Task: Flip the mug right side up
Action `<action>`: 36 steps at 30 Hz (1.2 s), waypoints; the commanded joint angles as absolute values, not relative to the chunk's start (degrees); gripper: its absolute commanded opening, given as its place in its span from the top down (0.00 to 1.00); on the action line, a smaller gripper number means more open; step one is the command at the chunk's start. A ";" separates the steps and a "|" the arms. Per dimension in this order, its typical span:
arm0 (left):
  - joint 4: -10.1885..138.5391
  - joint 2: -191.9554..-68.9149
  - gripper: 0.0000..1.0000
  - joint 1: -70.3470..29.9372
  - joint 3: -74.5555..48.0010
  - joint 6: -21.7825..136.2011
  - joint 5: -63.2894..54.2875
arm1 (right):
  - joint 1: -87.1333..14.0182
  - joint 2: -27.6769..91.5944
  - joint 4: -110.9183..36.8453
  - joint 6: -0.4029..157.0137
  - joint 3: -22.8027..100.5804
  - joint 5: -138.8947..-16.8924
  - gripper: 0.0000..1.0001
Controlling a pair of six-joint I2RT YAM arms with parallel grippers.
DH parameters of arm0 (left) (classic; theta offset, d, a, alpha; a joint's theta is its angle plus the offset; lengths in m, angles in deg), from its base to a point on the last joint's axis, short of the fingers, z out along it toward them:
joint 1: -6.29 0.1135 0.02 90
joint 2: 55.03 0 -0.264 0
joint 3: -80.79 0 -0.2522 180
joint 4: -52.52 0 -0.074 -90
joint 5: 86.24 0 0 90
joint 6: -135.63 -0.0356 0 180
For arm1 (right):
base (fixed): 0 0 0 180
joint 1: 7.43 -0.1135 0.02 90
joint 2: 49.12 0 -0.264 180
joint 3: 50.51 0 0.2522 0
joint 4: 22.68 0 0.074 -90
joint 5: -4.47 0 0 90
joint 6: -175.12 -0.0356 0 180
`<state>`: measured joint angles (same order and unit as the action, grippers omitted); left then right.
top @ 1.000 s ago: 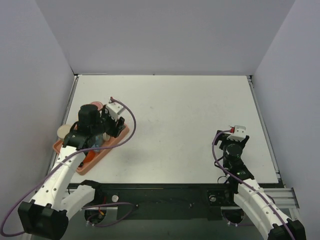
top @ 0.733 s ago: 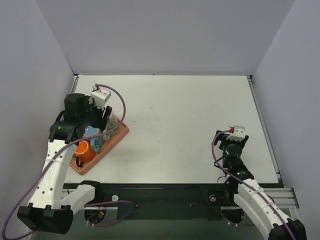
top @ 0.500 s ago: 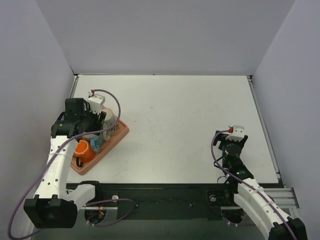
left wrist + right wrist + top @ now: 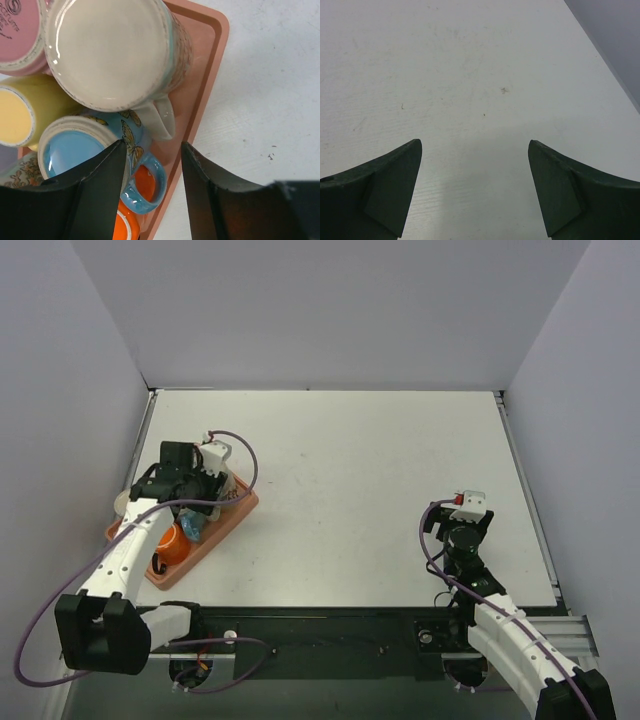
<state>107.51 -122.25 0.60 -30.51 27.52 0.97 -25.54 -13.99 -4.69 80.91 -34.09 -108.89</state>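
At the near right, the right gripper (image 4: 475,143) is held low over the bare table (image 4: 380,470), its jaws wide apart and nothing between them. It has hardly moved over the last second and is taken to have no part in the step in hand.

At the near left lies the orange-pink tray (image 4: 220,36), crowded with mugs. At its near end sits an orange mug (image 4: 168,541), and just beyond it a blue butterfly mug (image 4: 75,147), whose handle is seen in the gap below the left gripper (image 4: 152,150). That gripper's jaws are parted and nothing is clamped.

Within the last second the left arm was swung out toward the far left edge of the tray and has now been brought back over the tray's far half. The mugs appear not to have been disturbed by this, so it is judged that no grasp has yet been made.

Directly beyond the gripper stands the upside-down mug (image 4: 112,50), its cream base upward and its handle pointing near and right, touching its neighbours. It is taken to be the task's mug, though the others are too cropped to rule out. A yellow mug (image 4: 17,115) lies to its left and a pink mug (image 4: 20,27) beyond that.
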 commanded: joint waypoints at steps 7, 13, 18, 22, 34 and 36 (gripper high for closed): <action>99.59 -127.36 0.42 0.67 -30.60 27.61 -1.16 | -25.98 -13.53 -2.87 81.43 -33.05 -110.14 0.19; 99.68 -130.17 0.43 1.02 -31.13 28.14 0.77 | -25.98 -12.56 -2.34 81.52 -32.79 -110.06 0.19; 96.79 -131.66 0.45 1.02 -34.20 28.23 0.16 | -25.98 -11.42 -2.08 81.69 -32.35 -109.71 0.19; 93.62 -132.46 0.51 1.02 -35.70 28.31 0.68 | -25.97 -11.15 -2.08 81.69 -32.44 -109.62 0.19; 87.90 -133.69 0.86 1.55 -37.46 29.72 3.15 | -25.98 -11.33 -2.25 81.69 -32.44 -109.53 0.19; 89.39 -132.73 1.00 1.55 -36.85 29.81 2.27 | -25.98 -11.42 -2.43 81.78 -32.35 -109.35 0.19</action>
<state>91.78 -132.30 1.63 -36.48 30.14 3.68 -25.54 -11.36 -4.45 81.22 -34.09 -108.84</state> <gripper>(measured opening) 0.228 0.814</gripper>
